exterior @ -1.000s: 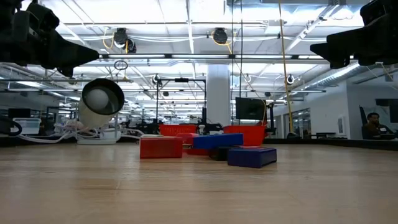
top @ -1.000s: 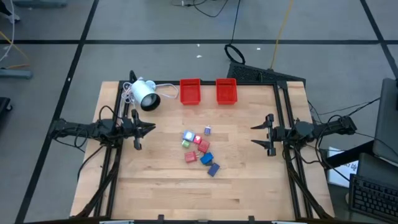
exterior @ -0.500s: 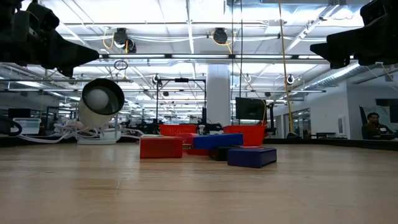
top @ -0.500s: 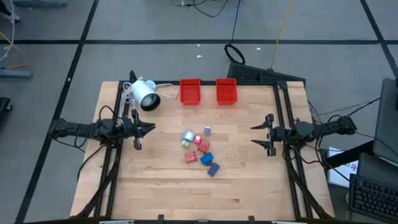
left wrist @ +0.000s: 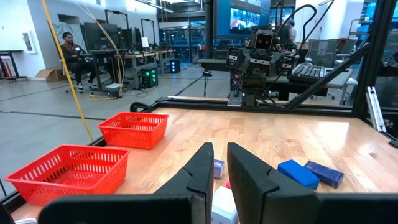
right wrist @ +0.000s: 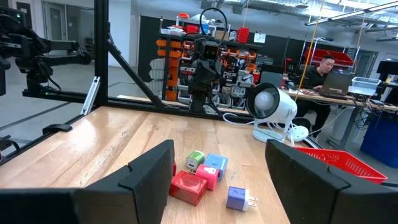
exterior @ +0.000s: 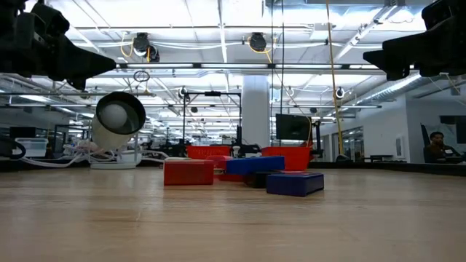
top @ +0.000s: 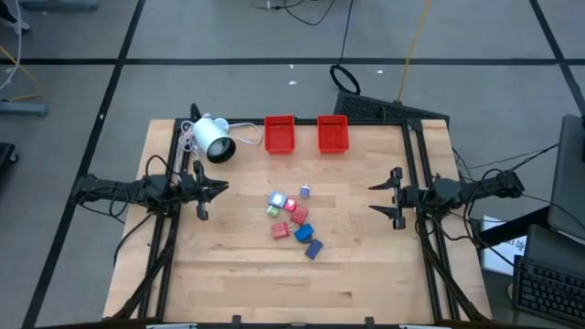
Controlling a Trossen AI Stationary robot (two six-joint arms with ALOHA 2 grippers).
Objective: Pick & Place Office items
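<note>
The office items [top: 292, 219] lie in a loose cluster near the middle of the desk [top: 238, 274], red, blue, green and pale pieces touching or just beside one another, with one small pale piece [top: 305, 192] a little apart toward the trays. That central spot puts them within reach of either arm. The two red trays [top: 279, 134] stand side by side at the far edge and show nothing inside, which suggests they are the drop-off places and the sorting has not begun. The left claw [top: 219, 189] hangs above the desk at the left side, pointing toward the cluster, its fingers pressed together with only a sliver between them and holding nothing. The right claw [top: 377, 197] hangs opposite at the right side, its fingers spread wide and empty, so it looks the readier of the two to come down over a piece. A white lamp-like device [top: 214, 139] with its cable sits at the far left, clear of both arms' paths.
</note>
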